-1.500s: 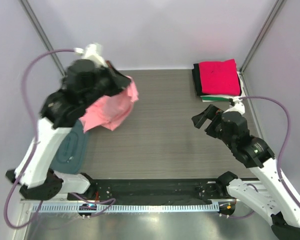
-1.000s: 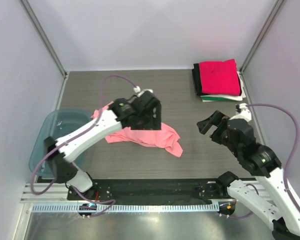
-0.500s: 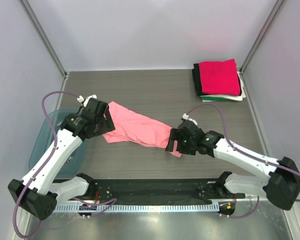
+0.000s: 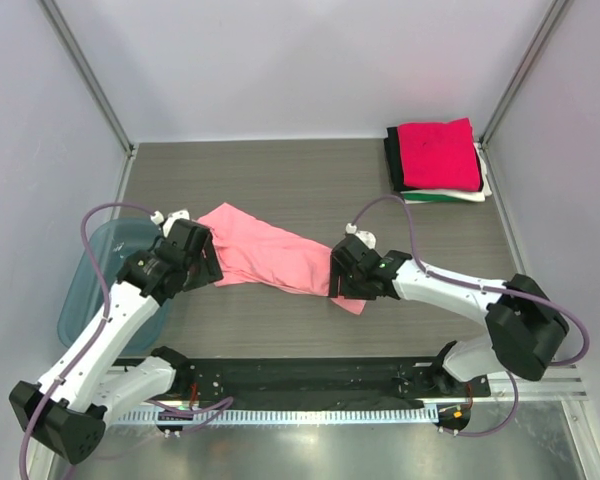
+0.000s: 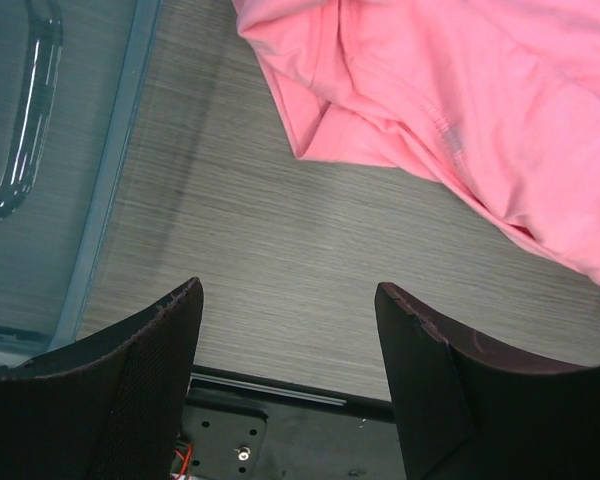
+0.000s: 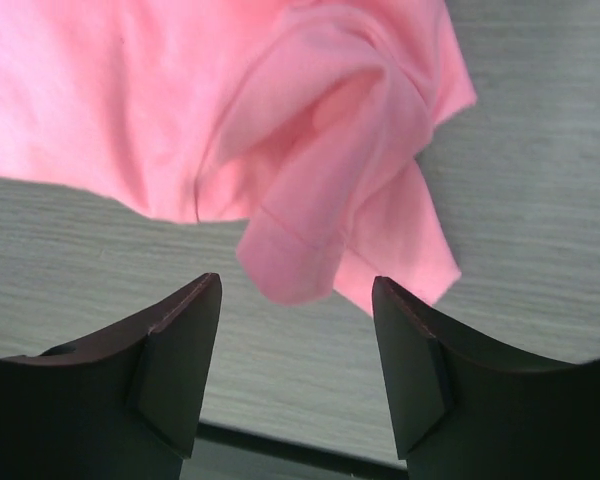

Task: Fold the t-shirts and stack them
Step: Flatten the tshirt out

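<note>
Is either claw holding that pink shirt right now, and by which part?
Nothing is held. The left gripper is open beside the crumpled salmon-pink cloth t-shirt; the right gripper is open at its other end.

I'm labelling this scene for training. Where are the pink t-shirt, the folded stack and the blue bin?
pink t-shirt [image 4: 270, 255]: top view, middle of the cloth.
folded stack [image 4: 438, 155]: top view, magenta shirt on top.
blue bin [image 4: 80, 295]: top view, bare left part.

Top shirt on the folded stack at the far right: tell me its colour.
The top shirt is bright magenta-red, seen best in the top external view.
</note>
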`<state>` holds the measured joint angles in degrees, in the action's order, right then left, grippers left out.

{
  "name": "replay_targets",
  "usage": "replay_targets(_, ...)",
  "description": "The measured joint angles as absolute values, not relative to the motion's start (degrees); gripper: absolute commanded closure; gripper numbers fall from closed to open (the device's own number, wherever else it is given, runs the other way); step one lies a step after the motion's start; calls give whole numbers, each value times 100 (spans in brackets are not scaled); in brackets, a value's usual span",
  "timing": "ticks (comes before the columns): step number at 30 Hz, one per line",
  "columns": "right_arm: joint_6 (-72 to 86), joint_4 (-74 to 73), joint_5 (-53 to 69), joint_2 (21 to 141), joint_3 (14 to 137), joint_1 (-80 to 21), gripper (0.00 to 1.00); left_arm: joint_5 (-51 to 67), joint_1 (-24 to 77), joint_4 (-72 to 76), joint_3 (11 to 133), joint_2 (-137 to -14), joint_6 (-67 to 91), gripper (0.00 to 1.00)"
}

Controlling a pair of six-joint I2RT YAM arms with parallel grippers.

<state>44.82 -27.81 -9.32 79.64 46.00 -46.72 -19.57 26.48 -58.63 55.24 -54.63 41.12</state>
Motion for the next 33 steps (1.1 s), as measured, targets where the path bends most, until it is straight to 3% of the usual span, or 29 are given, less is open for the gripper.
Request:
replay_targets(6, 4265, -2598, -1020, 8586, 4873, -4672, 68, -2010, 2644, -5850, 5356, -5245, 4045, 29)
replay_targets(9, 4167, -2606, -1013, 8654, 4919, -4635, 98, -2043, 2644, -5813, 5336, -5166, 4021, 30)
replay_targets(16, 3879, -3242, -893, 8576, 5994, -4475, 99, -2073, 2644, -5697, 5245, -5151, 4003, 32)
replay_targets(25, 2932, -3992, -1076, 7922, 10372, -4412, 99, -2130, 2644, -5614, 5159, -4705, 4005, 32)
replay_targets(29, 2884, -4075, -1313, 6987, 10405, -4412, 99, -2123, 2644, -5586, 5129, -4626, 4005, 26)
replay_targets(33, 3205, -4303, -1802, 6182, 9511, -4403, 99, -1968, 2641, -5546, 5118, -4877, 4027, 28)
